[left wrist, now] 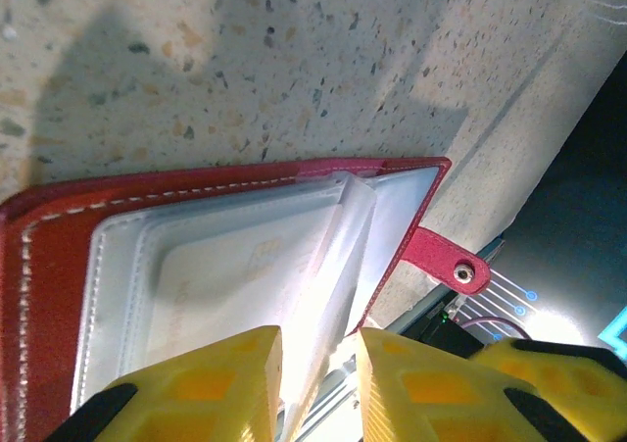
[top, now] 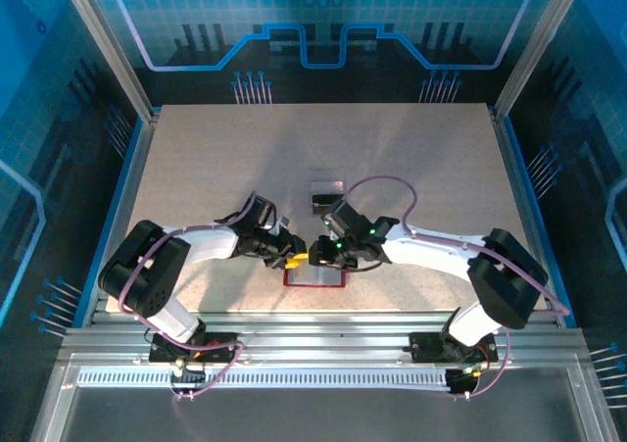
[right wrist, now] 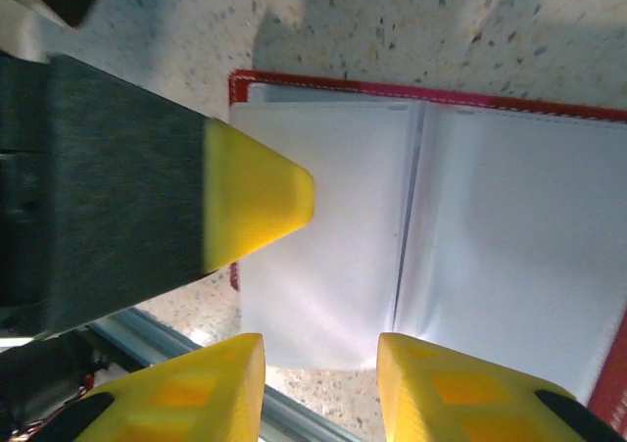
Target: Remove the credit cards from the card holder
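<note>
**Both pincers at the open card holder**

From the top camera I saw the card holder (top: 315,277) lying open on the desk (top: 196,168) near its front edge, between the two arms. The left pincer (top: 294,260) and the right pincer (top: 318,258) met just above it, almost tip to tip.

On the left wrist feed the holder's (left wrist: 49,266) red border framed pale pockets, and I could faintly make out a card (left wrist: 225,275) inside one. Its side tab (left wrist: 446,261) pointed towards the desk edge. The left pincer (left wrist: 318,383) was released, with a slim gap between its fingertips. A clear pocket leaf rose towards that gap, though I could not tell whether it touched.

On the right wrist feed the right pincer (right wrist: 321,393) was released too, its tips spread at the edge of the holder (right wrist: 323,266). One left fingertip (right wrist: 255,197) hovered over the page.

Well beyond the holder, what looked like loose credit cards (top: 326,195), grey and black, lay on the desk.
</note>
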{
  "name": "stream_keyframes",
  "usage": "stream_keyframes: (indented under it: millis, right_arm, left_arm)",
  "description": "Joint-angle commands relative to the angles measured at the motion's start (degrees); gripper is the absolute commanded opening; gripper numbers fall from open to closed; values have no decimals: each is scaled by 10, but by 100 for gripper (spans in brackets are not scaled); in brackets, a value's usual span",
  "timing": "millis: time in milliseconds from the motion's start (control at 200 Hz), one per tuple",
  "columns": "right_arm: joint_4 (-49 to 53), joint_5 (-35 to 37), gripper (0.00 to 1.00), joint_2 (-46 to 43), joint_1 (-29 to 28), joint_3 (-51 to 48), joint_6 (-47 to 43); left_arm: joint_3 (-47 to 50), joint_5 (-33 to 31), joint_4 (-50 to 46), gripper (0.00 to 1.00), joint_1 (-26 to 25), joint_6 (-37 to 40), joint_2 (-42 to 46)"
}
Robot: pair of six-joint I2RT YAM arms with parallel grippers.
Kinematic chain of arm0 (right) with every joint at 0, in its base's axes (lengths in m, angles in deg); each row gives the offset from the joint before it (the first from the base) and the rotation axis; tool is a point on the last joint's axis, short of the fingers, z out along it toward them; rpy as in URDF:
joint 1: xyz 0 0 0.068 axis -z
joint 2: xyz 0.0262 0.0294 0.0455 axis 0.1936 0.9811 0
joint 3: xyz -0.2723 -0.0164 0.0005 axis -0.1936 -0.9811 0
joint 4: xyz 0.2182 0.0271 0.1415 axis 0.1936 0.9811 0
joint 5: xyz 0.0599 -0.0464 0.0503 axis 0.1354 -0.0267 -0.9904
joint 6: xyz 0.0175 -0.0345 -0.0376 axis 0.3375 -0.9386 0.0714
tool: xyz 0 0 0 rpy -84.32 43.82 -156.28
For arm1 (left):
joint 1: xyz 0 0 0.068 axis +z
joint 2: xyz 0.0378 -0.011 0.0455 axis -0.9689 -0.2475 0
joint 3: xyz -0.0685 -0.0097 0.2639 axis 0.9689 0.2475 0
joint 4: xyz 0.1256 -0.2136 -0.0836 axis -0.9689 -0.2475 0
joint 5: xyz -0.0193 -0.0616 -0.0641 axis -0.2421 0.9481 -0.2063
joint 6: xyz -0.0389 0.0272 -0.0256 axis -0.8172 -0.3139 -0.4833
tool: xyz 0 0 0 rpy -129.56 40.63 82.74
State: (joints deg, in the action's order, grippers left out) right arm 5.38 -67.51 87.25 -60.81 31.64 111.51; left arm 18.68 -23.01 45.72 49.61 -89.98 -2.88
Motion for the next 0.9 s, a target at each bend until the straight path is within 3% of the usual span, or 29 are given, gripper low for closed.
stream_keyframes:
  millis: [0,405,650,895]
  right_arm:
    - [40,27,36,-48,21,-14,-7]
    - [69,34,36,-160,91,-83,-19]
    - [76,33,37,-186,105,-95,-20]
    - [83,30,37,-196,113,-97,-25]
  left_arm:
    - [-21,17,-13,26,-11,-4,4]
    - [-89,11,-52,38,-59,9,-14]
    - [-126,10,-51,42,-87,6,-55]
    - [-145,1,-45,53,-111,8,-104]
